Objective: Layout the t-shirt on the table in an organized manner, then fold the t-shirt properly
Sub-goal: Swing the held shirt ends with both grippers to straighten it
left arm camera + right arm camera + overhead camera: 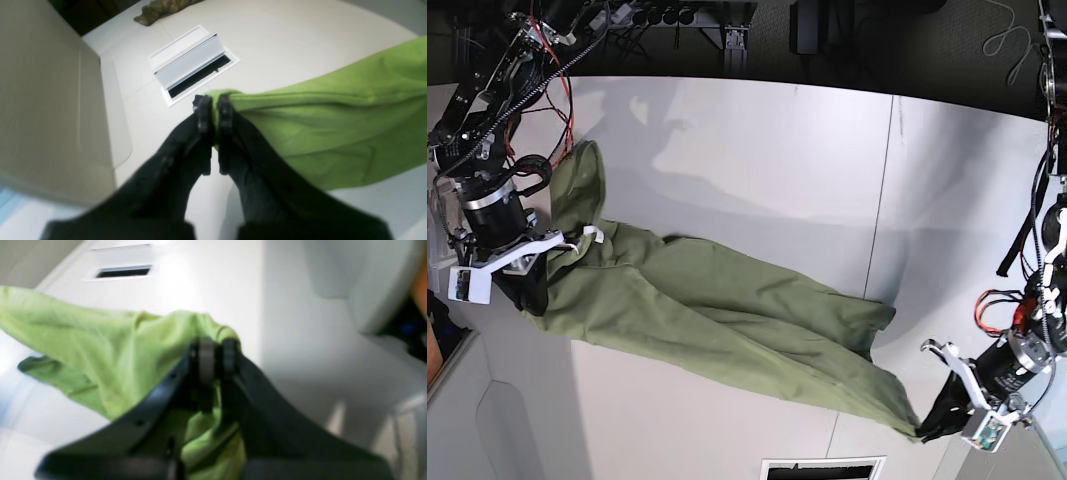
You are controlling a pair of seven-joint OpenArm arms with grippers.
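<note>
From the base view, the t-shirt stretches in a long diagonal band across the white desk, strung between my two hands. My right hand is at that view's left edge and my left hand is at its lower right, near the desk's front edge. Only this view shows the whole span, a white tag near my right hand, and the thin dark seam crossing the desk.

My left wrist view shows what the base view cannot: my left hand is pinched tight on a folded corner of the t-shirt, green cloth squeezed between the black fingers. Beyond it a rectangular slot opening is set into the desk, and some mottled fabric lies at the far edge.

My right wrist view is blurred, yet my right hand is clearly clamped on a bunched edge of the t-shirt, with cloth spilling below the fingers.
</note>
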